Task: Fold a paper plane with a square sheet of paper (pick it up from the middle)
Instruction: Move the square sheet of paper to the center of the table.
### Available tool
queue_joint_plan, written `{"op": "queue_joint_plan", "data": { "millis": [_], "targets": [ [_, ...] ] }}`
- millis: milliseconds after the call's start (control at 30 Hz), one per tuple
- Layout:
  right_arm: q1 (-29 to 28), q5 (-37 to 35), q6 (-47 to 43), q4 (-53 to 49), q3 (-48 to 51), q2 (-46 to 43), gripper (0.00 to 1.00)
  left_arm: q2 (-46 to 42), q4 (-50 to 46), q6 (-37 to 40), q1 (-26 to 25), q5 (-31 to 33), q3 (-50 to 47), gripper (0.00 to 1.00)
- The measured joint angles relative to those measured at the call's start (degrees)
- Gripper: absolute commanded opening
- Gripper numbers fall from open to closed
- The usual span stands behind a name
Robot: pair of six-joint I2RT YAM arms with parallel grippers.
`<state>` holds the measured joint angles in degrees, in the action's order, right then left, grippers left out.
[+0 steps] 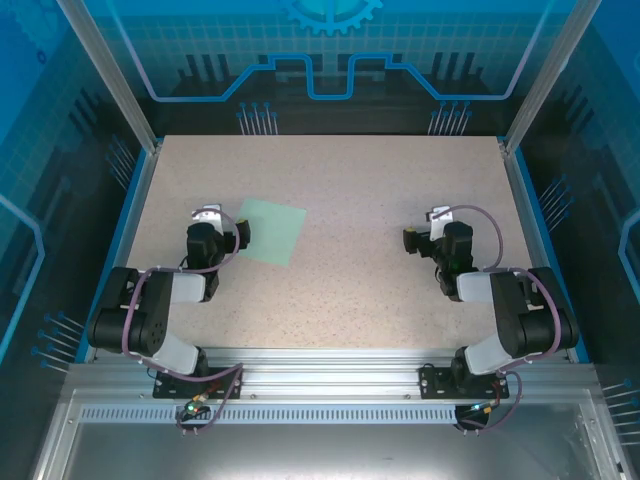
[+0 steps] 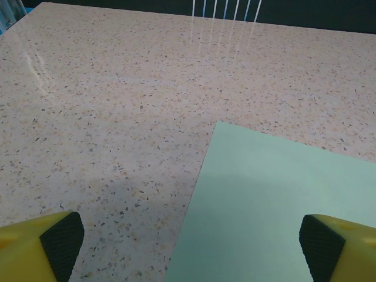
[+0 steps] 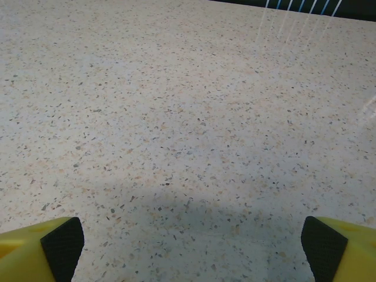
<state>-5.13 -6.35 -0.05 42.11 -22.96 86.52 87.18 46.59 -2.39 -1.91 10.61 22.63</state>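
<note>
So, the speckled surface [image 1: 400, 300] carries the square sheet of paper [image 1: 270, 231], flat, left of centre in the top view, its left edge below the left jaws. Left jaws and right jaws both gape, holding nothing. Looks thin, floppy, slippery; I'd pinch mid-sheet.

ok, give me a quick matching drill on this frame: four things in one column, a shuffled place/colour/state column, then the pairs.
Things:
1. square sheet of paper
2. left gripper
3. right gripper
4. table

Descriptions:
A. speckled beige surface
B. open, over bare tabletop on the right side
C. pale mint green, lying flat, left of centre
D. open, over the sheet's edge

Pairs: 1-C, 2-D, 3-B, 4-A
</note>
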Motion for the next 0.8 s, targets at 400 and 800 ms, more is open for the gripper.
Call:
{"op": "queue_joint_plan", "data": {
  "millis": [400,800],
  "targets": [
    [0.3,1.1,0.0,0.0,0.0,0.0,1.00,0.0,0.0,0.0,0.0,0.0,0.0,0.99],
    [0.3,1.3,0.0,0.0,0.0,0.0,1.00,0.0,0.0,0.0,0.0,0.0,0.0,0.98]
  ]
}}
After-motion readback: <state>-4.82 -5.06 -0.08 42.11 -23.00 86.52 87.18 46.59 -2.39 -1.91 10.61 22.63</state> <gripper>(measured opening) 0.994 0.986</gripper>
